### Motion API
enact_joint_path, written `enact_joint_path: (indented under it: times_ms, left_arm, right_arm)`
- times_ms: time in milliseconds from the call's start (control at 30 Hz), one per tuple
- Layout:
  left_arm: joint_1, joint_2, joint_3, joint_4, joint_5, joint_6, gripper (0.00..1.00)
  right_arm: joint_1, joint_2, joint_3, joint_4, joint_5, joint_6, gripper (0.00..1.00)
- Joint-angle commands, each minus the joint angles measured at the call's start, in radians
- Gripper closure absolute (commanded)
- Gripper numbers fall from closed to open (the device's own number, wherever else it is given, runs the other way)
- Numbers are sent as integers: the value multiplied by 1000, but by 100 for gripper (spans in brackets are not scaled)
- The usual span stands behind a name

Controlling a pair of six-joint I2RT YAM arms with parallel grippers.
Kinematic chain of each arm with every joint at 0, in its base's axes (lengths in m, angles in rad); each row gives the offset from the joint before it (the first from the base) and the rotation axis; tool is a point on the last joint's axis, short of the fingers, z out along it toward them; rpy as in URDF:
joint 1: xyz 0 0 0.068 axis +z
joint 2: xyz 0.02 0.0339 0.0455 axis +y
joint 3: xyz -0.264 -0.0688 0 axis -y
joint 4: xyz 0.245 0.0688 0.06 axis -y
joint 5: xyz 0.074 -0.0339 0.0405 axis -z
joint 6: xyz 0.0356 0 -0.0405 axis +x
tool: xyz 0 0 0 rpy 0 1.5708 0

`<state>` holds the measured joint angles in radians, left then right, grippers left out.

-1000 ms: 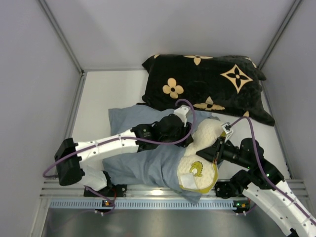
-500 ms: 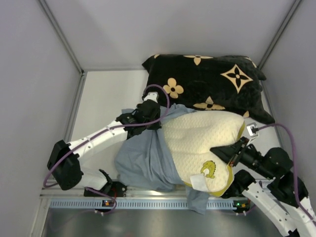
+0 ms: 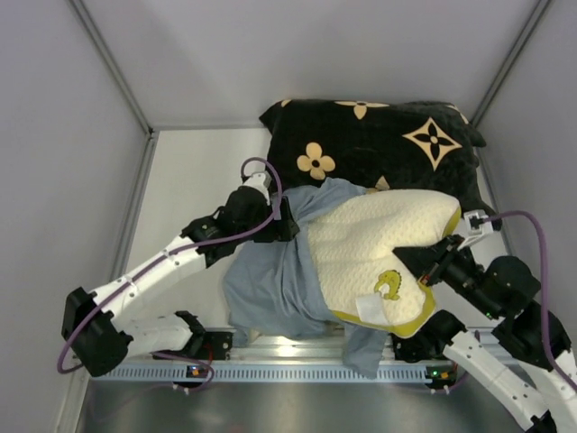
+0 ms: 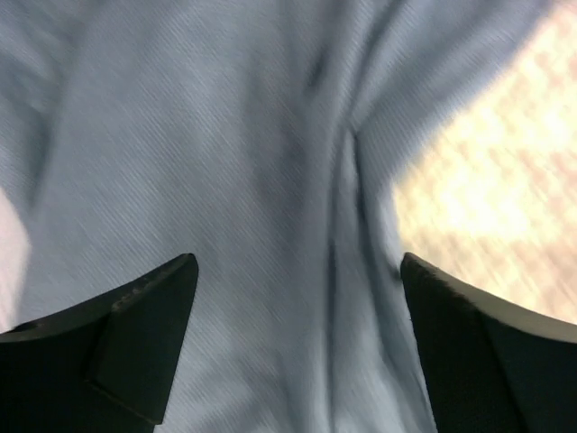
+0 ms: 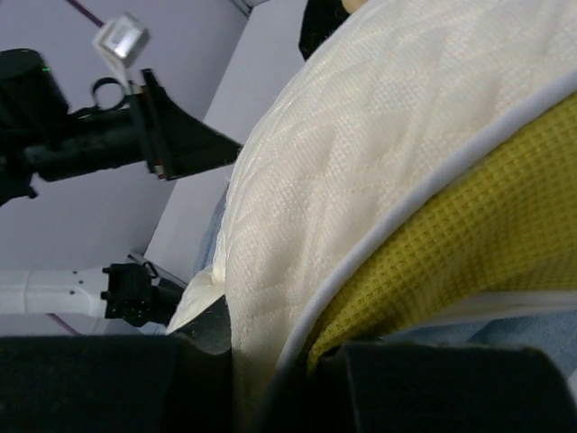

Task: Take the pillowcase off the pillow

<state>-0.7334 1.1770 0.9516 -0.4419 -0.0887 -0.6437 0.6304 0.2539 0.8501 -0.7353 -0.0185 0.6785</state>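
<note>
The cream knit pillow [image 3: 374, 253] with yellow-green piping lies mostly bare, its left end still inside the grey-blue pillowcase [image 3: 270, 284]. My right gripper [image 3: 435, 264] is shut on the pillow's right edge; the right wrist view shows the cream pillow [image 5: 361, 153] pinched in the right gripper [image 5: 288, 365] beside the yellow edging [image 5: 491, 239]. My left gripper [image 3: 290, 222] sits over the case's far end. Its left wrist view shows the left gripper [image 4: 297, 338] open, nothing between the fingers, over the grey-blue pillowcase [image 4: 225, 180], with the pillow [image 4: 491, 189] at right.
A black cushion [image 3: 379, 144] with tan flower motifs lies at the back right, touching the pillow's far edge. Grey walls close in left, right and back. A metal rail [image 3: 270, 370] runs along the near edge, with a fold of the case hanging over it.
The left gripper has opened and let go of the pillowcase, its arm drawing back left. The right gripper has pulled the pillow further right and away, out of the case.
</note>
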Motion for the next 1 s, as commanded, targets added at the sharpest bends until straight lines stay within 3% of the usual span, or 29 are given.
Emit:
enact_joint_path:
  times_ms: [0,133,267,467,700,800,967]
  left_arm:
    - [3,-91,12,8,145,32,1]
    - [3,-177,-36,2,141,33,1]
    - [3,-240,-120,-20,69,6,1]
    - [3,-330,-264,-38,-2,-89,1]
    - [2,-471,-421,-38,76,-143,1]
    - [-9,-474,-512,70,197,-169,1]
    - [-79,-432,-593,215,201,-238,1]
  right_arm:
    - [0,36,-19,215,127,-5,100]
    - [0,68,-5,217,254,-31,100]
    - [0,84,107,212,463,-94,100]
    - [0,114,257,110,618,-169,100]
    - [0,77,184,31,579,-90,100]
    - [0,81,168,33,526,-65,100]
    - [2,97,245,11,491,-125,100]
